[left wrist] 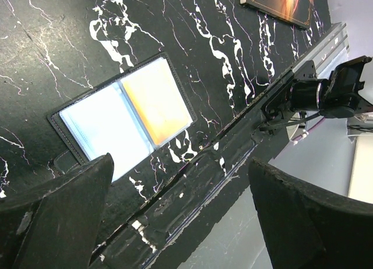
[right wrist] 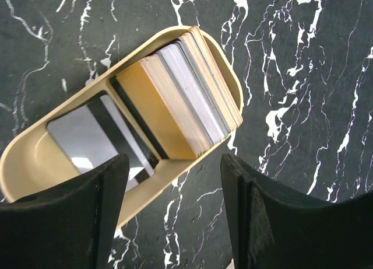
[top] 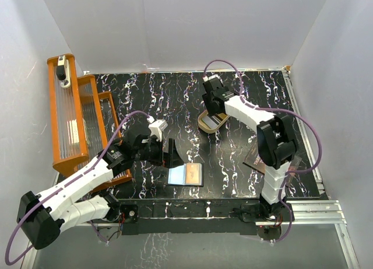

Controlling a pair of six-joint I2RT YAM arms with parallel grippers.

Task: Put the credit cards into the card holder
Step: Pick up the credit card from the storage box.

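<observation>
My left gripper spread, empty. Card holder just beyond the fingertips, lying open, blue and orange showing in its sleeves. Farther out, dark sheet, lettering perhaps "TH", cropped. My right gripper spread, empty. Tan tray beyond the fingers holds credit cards stacked on edge.

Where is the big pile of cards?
The card pile stands in the tan tray, right-centre in the top view, directly below the right arm's jaws.
</observation>
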